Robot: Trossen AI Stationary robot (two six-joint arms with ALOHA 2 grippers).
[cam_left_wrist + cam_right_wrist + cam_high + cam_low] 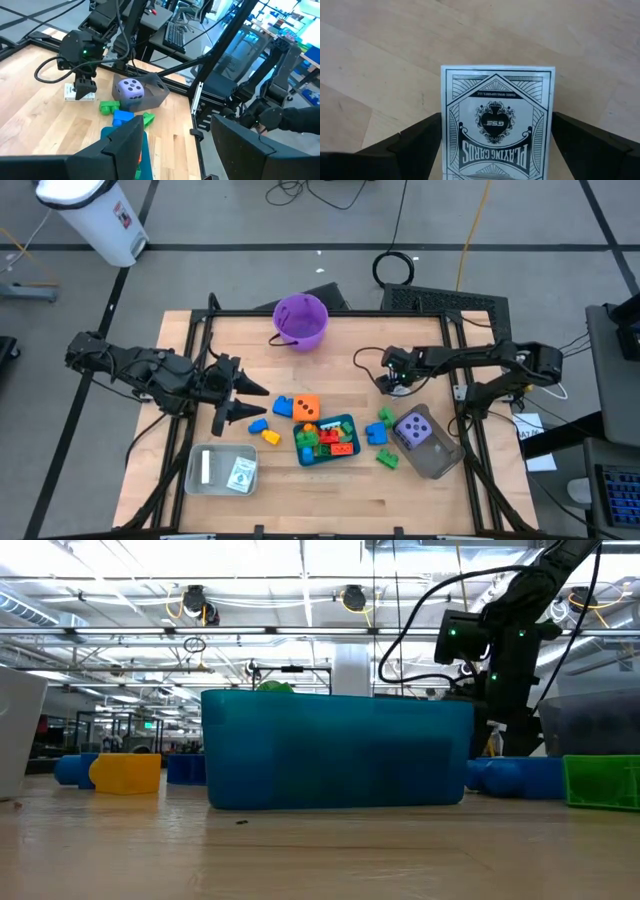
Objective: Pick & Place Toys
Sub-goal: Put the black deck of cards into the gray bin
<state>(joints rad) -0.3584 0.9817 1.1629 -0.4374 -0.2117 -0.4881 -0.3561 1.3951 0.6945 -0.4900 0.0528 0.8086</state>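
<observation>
I see my right gripper (495, 145) low over the wooden table (330, 370), its fingers spread either side of a white-and-blue playing-card box (496, 122) lying flat, not clamped. My left gripper (243, 400) hovers half open, empty, beside the orange dotted die (306, 407)

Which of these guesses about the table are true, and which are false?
1. The purple die sits in the grey tray. True.
2. The purple bucket is tipped on its side. False: it stands upright.
3. The right gripper straddles a pack of playing cards. True.
4. The orange die is inside the bucket. False: it rests on the table beside the teal tray.
5. The left gripper holds a brick. False: its fingers are empty.
</observation>
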